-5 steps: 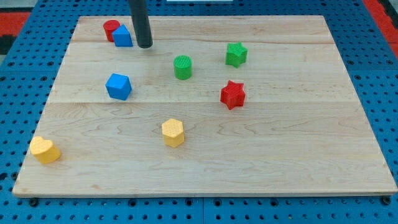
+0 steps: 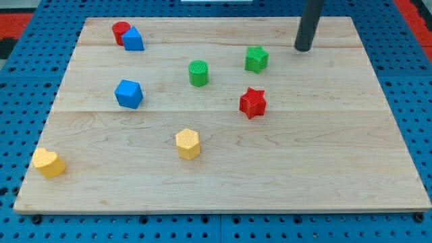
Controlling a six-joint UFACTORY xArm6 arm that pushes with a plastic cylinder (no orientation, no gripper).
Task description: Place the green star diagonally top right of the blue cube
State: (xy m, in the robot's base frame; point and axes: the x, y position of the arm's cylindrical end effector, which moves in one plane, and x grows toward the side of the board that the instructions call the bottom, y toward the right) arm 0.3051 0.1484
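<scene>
The green star (image 2: 256, 59) lies on the wooden board (image 2: 324, 148) in the upper right of centre. The blue cube (image 2: 129, 94) lies at the left of centre, well to the left of and a little below the star. My tip (image 2: 303, 48) rests on the board to the right of the green star and slightly above it, apart from it by about a block's width. The dark rod rises out of the view's top.
A green cylinder (image 2: 198, 73) lies left of the star. A red star (image 2: 253, 102) lies below it. A red cylinder (image 2: 121, 32) and a small blue block (image 2: 133, 40) touch at the top left. A yellow hexagonal block (image 2: 188, 144) and a yellow block (image 2: 48, 163) lie lower down.
My tip has moved far to the right, from beside the small blue block at the top left to the right of the green star. No block has moved.
</scene>
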